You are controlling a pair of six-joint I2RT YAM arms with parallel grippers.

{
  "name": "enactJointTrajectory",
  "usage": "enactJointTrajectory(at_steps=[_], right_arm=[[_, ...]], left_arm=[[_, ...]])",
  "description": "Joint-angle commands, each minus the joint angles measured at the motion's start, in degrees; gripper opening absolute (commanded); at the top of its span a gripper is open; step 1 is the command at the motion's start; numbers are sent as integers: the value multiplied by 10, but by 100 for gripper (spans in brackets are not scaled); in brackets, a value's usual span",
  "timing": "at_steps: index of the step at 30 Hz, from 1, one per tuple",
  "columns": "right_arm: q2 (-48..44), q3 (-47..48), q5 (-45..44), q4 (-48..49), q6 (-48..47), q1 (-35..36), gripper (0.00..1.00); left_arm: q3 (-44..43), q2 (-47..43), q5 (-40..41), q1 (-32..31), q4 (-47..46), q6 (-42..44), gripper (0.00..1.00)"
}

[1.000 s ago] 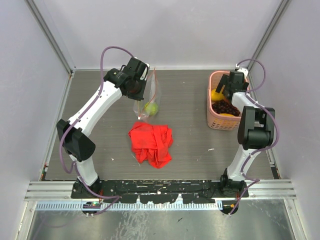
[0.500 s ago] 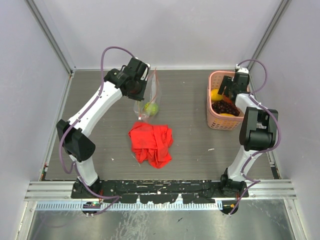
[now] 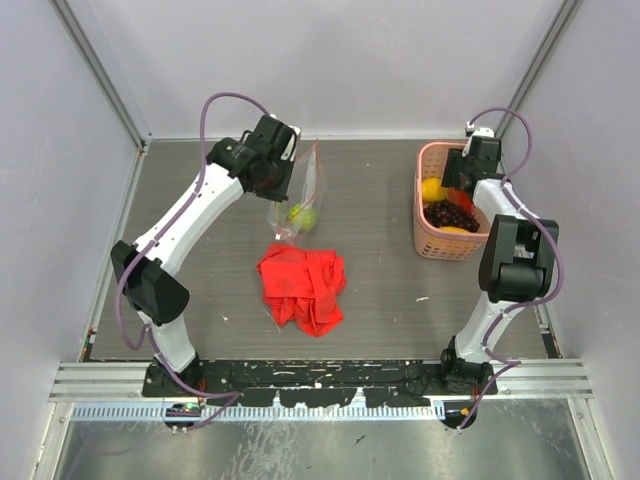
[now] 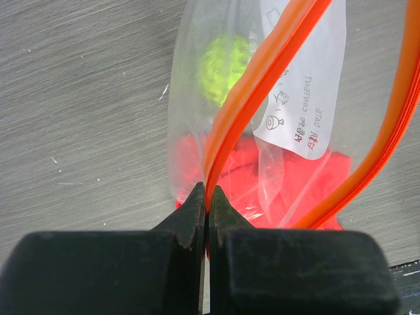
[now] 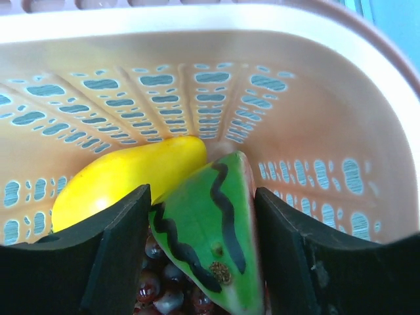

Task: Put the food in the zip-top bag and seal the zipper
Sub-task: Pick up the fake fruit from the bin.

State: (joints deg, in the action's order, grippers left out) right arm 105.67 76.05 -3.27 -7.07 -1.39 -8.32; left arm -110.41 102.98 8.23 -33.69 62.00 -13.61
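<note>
The clear zip-top bag (image 3: 298,195) hangs from my left gripper (image 3: 283,168), which is shut on its red-orange zipper (image 4: 262,72); the fingertips (image 4: 197,203) pinch one strip. The bag's mouth gapes, and a green fruit (image 4: 226,59) lies inside it. My right gripper (image 3: 455,178) is inside the pink basket (image 3: 425,240). In the right wrist view its fingers (image 5: 118,236) press both sides of the watermelon slice (image 5: 203,230), rind up. A yellow mango (image 5: 125,177) lies beside it and purple grapes (image 5: 164,289) beneath. Another yellow fruit (image 3: 455,230) lies at the basket's near end.
A crumpled red cloth (image 3: 302,287) lies on the table just in front of the bag. The basket stands near the right wall. Metal frame posts rise at the back corners.
My right gripper has risen slightly over the last second. My left gripper has held the bag almost still.
</note>
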Motion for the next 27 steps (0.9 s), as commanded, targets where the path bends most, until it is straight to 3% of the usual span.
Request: enactJointTrajectory(at_steps=[1,7,27], right_arm=[[-13,31,-1,4,-16,0,58],[-35,30,1,-2,-17,0,38],[-207,-20,18,3,40,4,17]], left_arm=[[-1,-35,5,-2,-16,12,0],[-1,-37,4,-4,-19,11,0],[-18,-33,-1,-4,-16,10,0]])
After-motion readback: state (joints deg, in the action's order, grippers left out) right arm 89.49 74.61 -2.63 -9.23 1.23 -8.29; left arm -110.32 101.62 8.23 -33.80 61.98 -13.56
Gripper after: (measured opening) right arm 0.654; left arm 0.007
